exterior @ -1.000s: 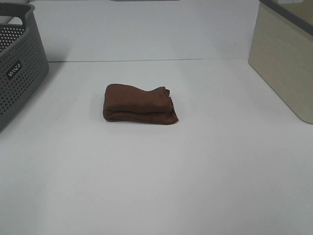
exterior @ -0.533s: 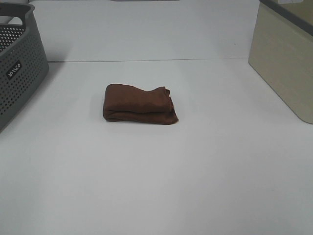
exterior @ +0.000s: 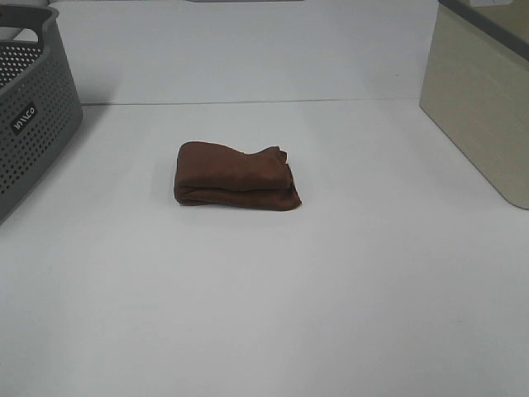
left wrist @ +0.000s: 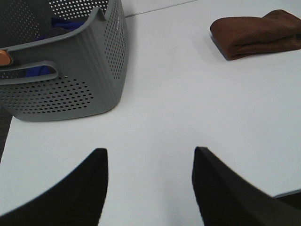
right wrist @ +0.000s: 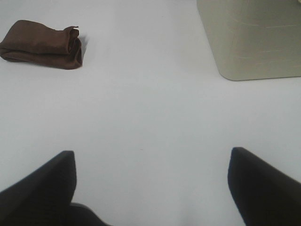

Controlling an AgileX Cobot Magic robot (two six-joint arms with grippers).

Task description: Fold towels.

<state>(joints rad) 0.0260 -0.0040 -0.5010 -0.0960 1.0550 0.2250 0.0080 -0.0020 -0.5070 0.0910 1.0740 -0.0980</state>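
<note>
The dark reddish-brown towel (exterior: 235, 176) lies folded into a compact bundle on the white table, a little left of the middle. It also shows in the left wrist view (left wrist: 256, 33) and the right wrist view (right wrist: 43, 44). No white tag shows. My left gripper (left wrist: 149, 162) is open and empty over bare table, well away from the towel. My right gripper (right wrist: 150, 162) is open wide and empty, also far from the towel. Neither gripper shows in the exterior high view.
A grey perforated basket (exterior: 33, 116) stands at the far left; in the left wrist view (left wrist: 75, 75) blue cloth shows inside it. A beige bin (exterior: 479, 99) stands at the far right, also seen in the right wrist view (right wrist: 254, 37).
</note>
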